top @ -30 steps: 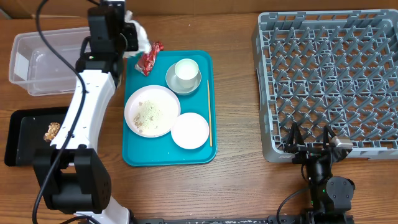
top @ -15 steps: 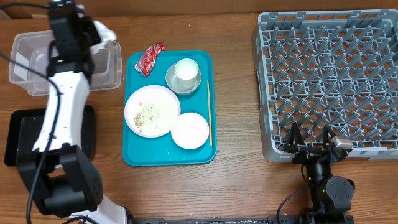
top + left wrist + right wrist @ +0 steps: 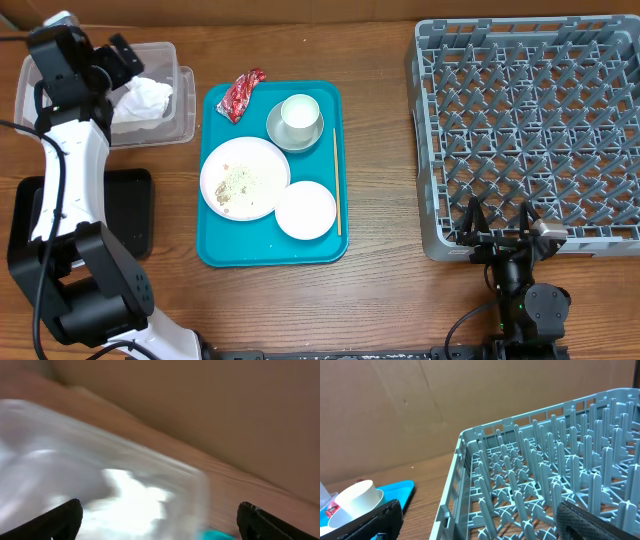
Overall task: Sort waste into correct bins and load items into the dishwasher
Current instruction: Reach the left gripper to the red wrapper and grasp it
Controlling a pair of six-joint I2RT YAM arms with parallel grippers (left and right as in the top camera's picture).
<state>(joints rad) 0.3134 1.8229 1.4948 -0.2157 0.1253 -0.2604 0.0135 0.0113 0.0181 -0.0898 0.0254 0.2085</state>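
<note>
A crumpled white tissue [image 3: 146,97] lies inside the clear plastic bin [image 3: 150,133] at the back left. My left gripper [image 3: 112,62] hovers over that bin, open, with nothing between its fingers. The blurred left wrist view shows the tissue [image 3: 135,500] below the wide-apart left gripper [image 3: 160,522]. On the teal tray [image 3: 215,252] sit a crumb-covered plate [image 3: 243,178], a small white plate [image 3: 305,210], a cup on a saucer [image 3: 300,114] and a chopstick [image 3: 335,180]. A red wrapper [image 3: 240,93] lies across the tray's back left corner. My right gripper [image 3: 500,228] rests open at the front edge of the grey dish rack [image 3: 530,120].
A black bin [image 3: 130,210] sits at the front left, partly under my left arm. The right wrist view shows the rack [image 3: 545,475] ahead between the fingers, with the cup [image 3: 350,502] and tray corner [image 3: 397,489] at the left. A cardboard wall stands behind the table.
My left arm swung left from the tray's back corner to over the clear bin, carrying the tissue. Its gripper opened and the tissue now lies in the bin. The right arm stayed still.
</note>
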